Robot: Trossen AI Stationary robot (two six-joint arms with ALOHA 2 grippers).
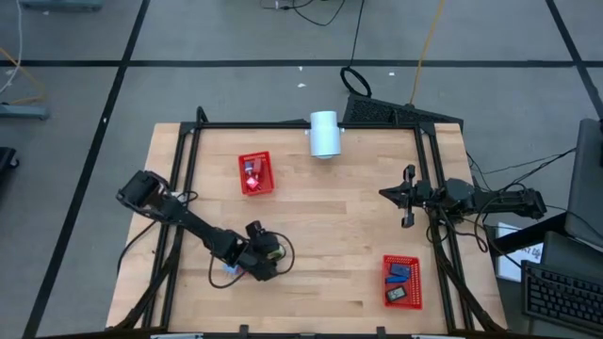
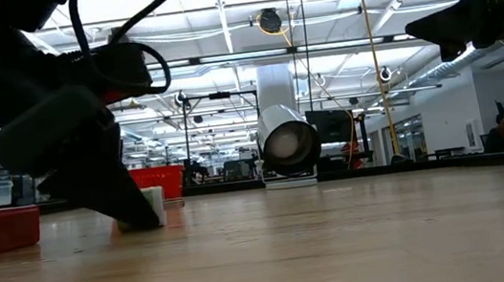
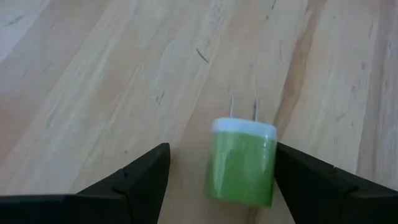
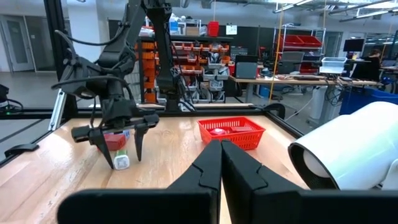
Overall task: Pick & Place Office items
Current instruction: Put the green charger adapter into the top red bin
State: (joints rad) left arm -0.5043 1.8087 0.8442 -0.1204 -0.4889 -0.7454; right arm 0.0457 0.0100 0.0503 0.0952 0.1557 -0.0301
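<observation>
Two dark arms work over a pale wooden table [image 1: 320, 217] inside a black frame. From above, much is hard to make out: the left arm's wrist covers the piece it reaches for, so only a pale bluish speck shows at the table's near left, and the contents of the baskets read as small blurs. A white cylinder [image 1: 324, 134] lies on its side at the far edge; in the level view its dark open end faces the camera. One red mesh basket [image 1: 255, 174] sits left of centre towards the back with a red piece inside, and a second red basket [image 1: 401, 281] sits near the right front holding a dark blue piece [image 1: 399, 274] and a black piece [image 1: 397, 295]. The left gripper [image 3: 221, 171] is down at the table with its fingers spread wide, released, standing on either side of a small plug-shaped charger [image 3: 242, 160]; in the wrist view this looks green with a whitish cap and two thin metal prongs, lying flat on the wood, with a gap to the left finger only. In the level view the left arm's dark bulk hides most of that piece. The right gripper [image 4: 221, 163] hangs above the table's right side, clenched with nothing between its fingers, well apart from the baskets.
</observation>
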